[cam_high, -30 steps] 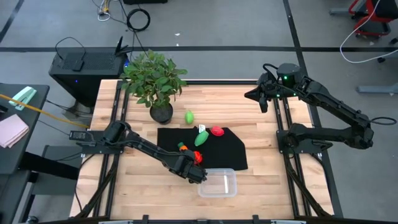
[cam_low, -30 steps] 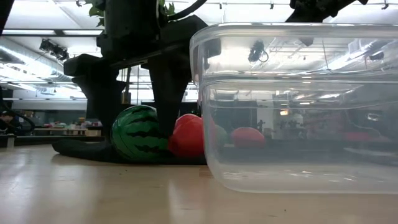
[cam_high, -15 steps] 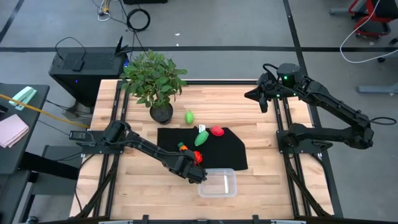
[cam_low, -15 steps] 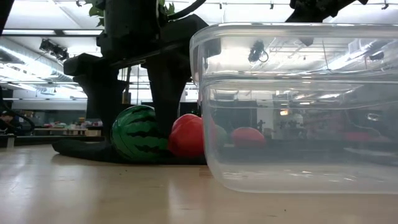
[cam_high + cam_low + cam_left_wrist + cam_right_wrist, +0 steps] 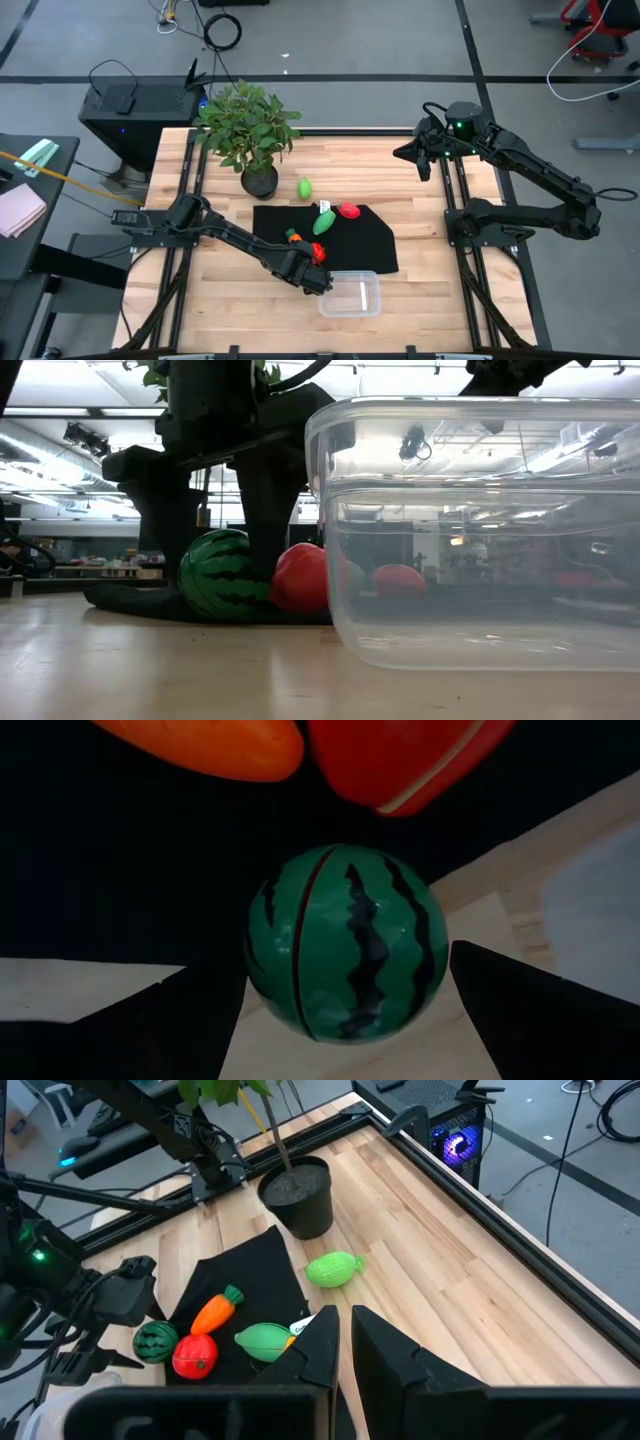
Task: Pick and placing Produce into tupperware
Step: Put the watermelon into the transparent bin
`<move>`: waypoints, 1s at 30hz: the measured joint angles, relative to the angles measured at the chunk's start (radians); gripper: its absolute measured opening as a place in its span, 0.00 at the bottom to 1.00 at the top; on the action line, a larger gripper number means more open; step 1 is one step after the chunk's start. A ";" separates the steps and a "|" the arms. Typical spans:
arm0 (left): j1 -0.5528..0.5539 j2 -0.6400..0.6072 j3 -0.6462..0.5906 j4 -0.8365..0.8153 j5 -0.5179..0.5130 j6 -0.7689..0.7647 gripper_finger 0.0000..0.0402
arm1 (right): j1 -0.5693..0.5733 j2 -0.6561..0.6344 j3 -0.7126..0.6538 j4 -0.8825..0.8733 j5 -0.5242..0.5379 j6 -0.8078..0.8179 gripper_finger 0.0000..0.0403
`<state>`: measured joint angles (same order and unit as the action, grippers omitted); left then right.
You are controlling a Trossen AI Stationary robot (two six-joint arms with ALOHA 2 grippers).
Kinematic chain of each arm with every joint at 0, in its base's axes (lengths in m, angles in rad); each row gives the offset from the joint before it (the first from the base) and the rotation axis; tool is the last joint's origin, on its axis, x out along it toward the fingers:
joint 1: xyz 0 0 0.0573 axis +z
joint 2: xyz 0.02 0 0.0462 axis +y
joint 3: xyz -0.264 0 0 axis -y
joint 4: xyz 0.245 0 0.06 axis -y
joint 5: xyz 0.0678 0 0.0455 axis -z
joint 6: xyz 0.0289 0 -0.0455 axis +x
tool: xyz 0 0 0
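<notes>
My left end effector (image 5: 345,1020) is low and open wide, straddling the dark-striped green toy watermelon (image 5: 345,940) at the black cloth mat (image 5: 120,870) edge, right beside the clear plastic tupperware tub (image 5: 351,294), so the transfer should be short. Right end effector (image 5: 340,1350) parked, narrow.

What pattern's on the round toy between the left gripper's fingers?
Dark wavy stripes on green: a small toy watermelon. Clearest in the left wrist view.

Even overhead light falls on the pale wooden table (image 5: 420,200); ceiling strips glare through the clear plastic tub (image 5: 480,530), its near wall blurred.
</notes>
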<state>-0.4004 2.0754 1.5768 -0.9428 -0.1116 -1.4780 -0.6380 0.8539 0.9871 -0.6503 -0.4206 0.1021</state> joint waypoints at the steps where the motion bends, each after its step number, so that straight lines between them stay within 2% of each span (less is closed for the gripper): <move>1: 0.000 0.000 0.000 0.000 0.000 0.000 0.88 | 0.000 0.000 0.000 0.000 0.000 0.000 0.09; 5: 0.000 0.000 0.000 0.000 0.000 0.000 0.86 | 0.000 0.000 0.000 0.000 0.000 0.000 0.09; 15: -0.001 -0.002 0.000 0.000 0.000 0.000 0.74 | 0.000 0.000 0.000 0.000 0.000 0.000 0.09; 23: -0.001 -0.005 0.000 -0.009 0.000 0.002 0.77 | 0.000 0.000 0.000 0.000 0.000 0.000 0.09; 30: 0.000 -0.049 0.000 -0.044 0.009 0.032 0.75 | 0.000 0.000 0.000 0.000 0.000 0.000 0.09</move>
<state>-0.4004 2.0267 1.5769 -0.9866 -0.1028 -1.4464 -0.6380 0.8539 0.9871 -0.6502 -0.4206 0.1020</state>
